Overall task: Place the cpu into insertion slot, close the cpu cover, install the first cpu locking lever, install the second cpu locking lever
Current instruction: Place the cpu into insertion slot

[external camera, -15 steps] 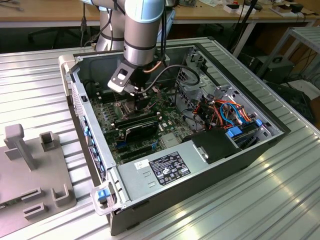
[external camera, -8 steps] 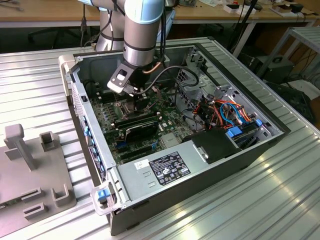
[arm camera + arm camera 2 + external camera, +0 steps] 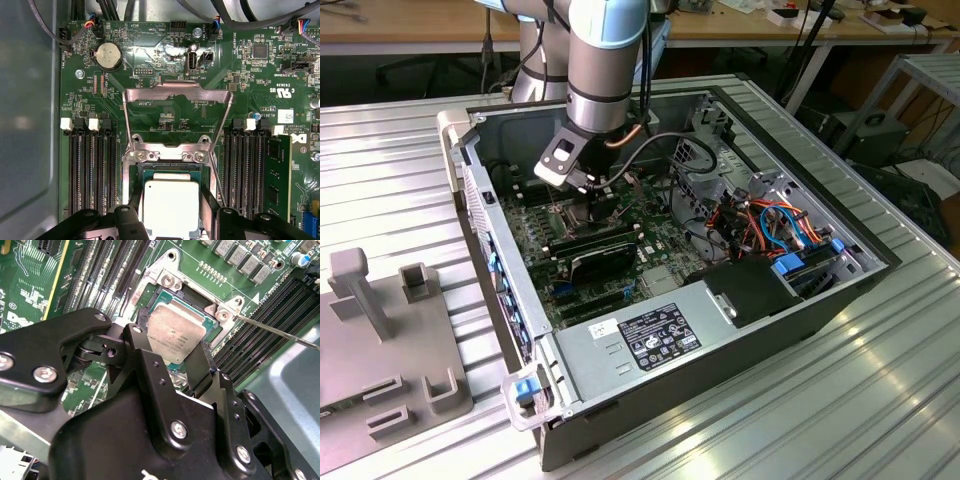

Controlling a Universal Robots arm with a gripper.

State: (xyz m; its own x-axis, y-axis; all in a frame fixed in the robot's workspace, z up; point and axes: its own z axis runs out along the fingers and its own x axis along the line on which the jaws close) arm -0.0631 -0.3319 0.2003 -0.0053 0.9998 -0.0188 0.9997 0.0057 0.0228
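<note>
Where the arm reached: down into the open computer case [image 3: 740,360], which lay on its side on a ribbed metal table [image 3: 880,410], with the gripper [image 3: 592,200] low over the green motherboard [image 3: 535,235]
Gripper: in both wrist views its two black fingers [image 3: 145,360] [image 3: 131,217] were drawn in on the cpu [image 3: 172,337] [image 3: 170,207], one against each of two opposite edges, pinching it between them
Cpu: flat, its dull silver-grey top facing up, lined up squarely over the insertion slot [image 3: 167,280] [image 3: 170,169]; whether it already sat on the slot's floor or hung just above it could not be told
Insertion slot: a dark strip of its centre showed along one edge of the chip in the first wrist view, with the silver screwed rim around it
Cpu cover [image 3: 177,92]: swung open and tipped back from the slot on its hinge, with the board visible through its large square window
Locking lever [image 3: 280,332]: a thin metal rod that ran from one corner of the slot's rim out across the memory slots [image 3: 92,170]
Memory slots: long black rows flanked the socket on both sides, and a green memory stick [image 3: 277,175] stood in an outer row
Coin cell [image 3: 109,55]: round and silver, on the board beyond the open cover
Inside the case: a silver box [image 3: 590,345] bearing a label, and a tangle of orange and blue cables [image 3: 770,225]
Exterior view's left: a grey fixture [image 3: 380,330] with upright posts stood on the table, well apart from the gripper
</note>
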